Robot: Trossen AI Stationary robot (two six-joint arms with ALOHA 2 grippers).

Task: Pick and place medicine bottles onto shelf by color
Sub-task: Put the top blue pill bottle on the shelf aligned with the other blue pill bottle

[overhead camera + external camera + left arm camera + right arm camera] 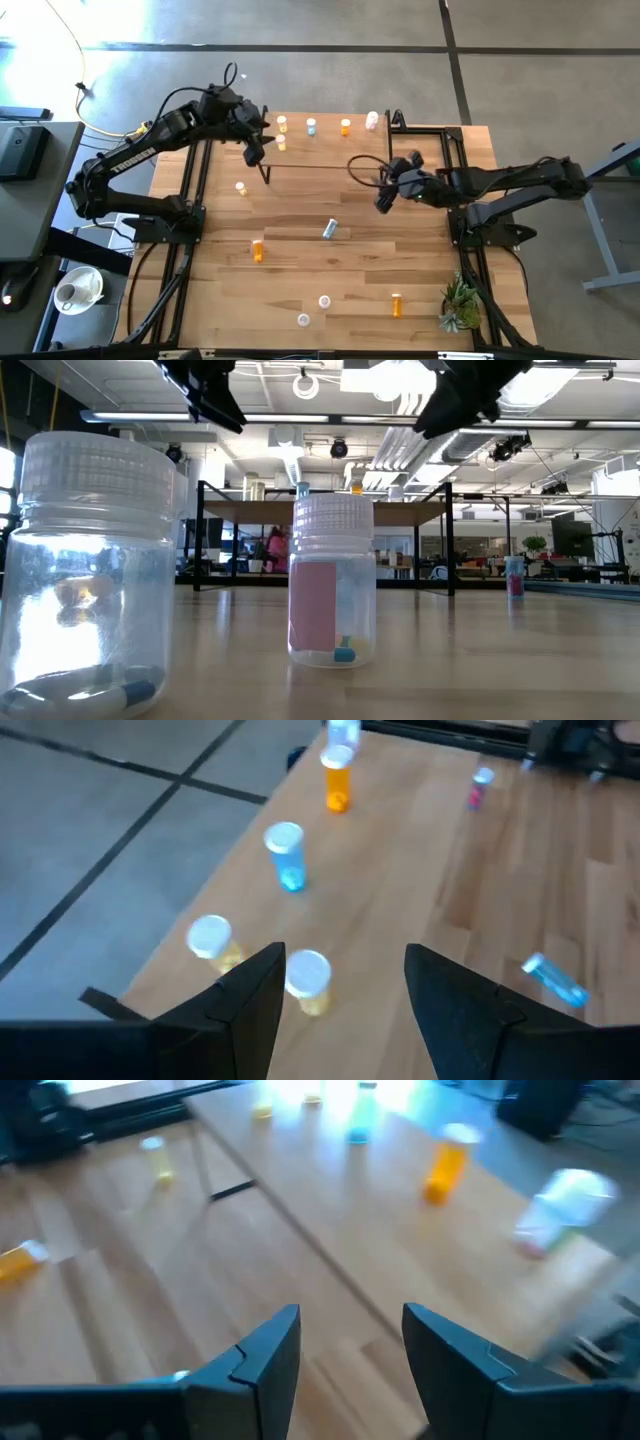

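Note:
The shelf [325, 150] stands at the table's far middle. On it stand two pale yellow bottles [282, 124] [281, 144], a light blue one [311, 126], an orange one [345, 126] and a pink-white one [372, 121]. My left gripper [255, 150] hovers open and empty over the shelf's left end, just above the nearer yellow bottle [308, 980]. My right gripper [383, 200] is open and empty above the table, near the shelf's right front. Loose bottles on the table: pale yellow [241, 188], blue lying on its side [329, 229], orange [258, 250].
More bottles stand near the table's front: two pale ones [324, 301] [303, 319] and an orange one [397, 304]. A small green plant [460, 305] sits at the front right corner. Black frame rails [190, 200] run along both table sides.

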